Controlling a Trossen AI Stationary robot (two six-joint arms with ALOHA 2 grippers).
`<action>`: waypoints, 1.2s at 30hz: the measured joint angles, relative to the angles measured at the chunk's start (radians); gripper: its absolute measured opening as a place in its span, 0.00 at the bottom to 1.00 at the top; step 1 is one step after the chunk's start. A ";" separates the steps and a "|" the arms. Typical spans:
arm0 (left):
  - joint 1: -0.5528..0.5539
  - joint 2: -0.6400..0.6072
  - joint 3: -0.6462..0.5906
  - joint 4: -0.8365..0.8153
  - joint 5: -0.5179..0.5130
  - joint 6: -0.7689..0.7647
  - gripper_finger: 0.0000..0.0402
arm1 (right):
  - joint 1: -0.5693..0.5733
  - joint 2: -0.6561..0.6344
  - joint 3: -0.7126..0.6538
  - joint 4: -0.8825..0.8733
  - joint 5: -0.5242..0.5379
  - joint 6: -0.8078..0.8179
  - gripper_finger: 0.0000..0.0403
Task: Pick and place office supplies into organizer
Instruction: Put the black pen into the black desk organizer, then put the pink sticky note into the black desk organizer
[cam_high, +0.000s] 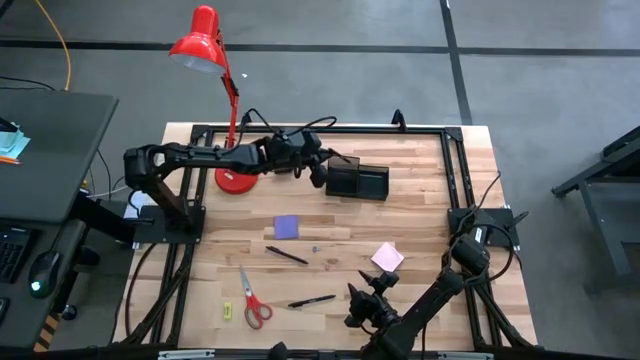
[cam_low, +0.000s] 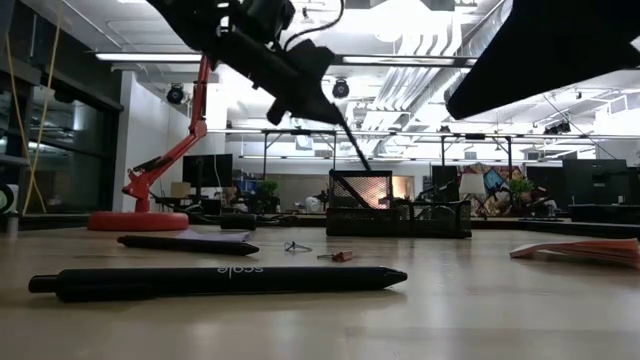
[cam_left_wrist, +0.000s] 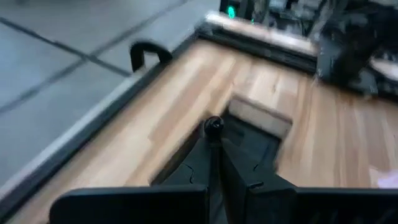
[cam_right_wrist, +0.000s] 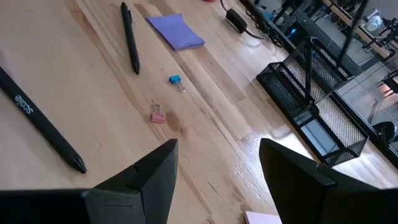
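Black mesh on the organizer (cam_right_wrist: 314, 109), dark against the pale striped wood of the table (cam_high: 420, 225). A purple note pad (cam_high: 287, 227), a pink note pad (cam_high: 387, 257), red handles on the scissors (cam_high: 254, 303), a yellow-green piece (cam_high: 227, 311). Black pens (cam_high: 286, 254), one lettered in white. Tiny blue clip (cam_right_wrist: 176, 81), tiny pink clip (cam_right_wrist: 158, 116). Bright red lamp (cam_high: 205, 45).

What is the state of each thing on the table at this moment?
Left gripper: shut on a pen, above the organizer.
Right gripper: open, empty.
Scissors: lying closed.
Purple pad: lying flat.
Pink pad: lying flat.
Lamp: standing.
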 joint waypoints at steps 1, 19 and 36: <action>0.001 0.004 -0.002 -0.008 0.007 0.000 0.00 | 0.000 0.000 -0.001 0.000 0.001 0.001 0.55; 0.000 0.097 0.000 0.050 0.008 0.013 0.13 | 0.000 0.000 -0.001 0.003 0.002 0.001 0.55; -0.036 -0.003 -0.002 0.039 0.329 -0.135 0.41 | 0.031 0.000 -0.001 0.007 0.124 0.045 0.55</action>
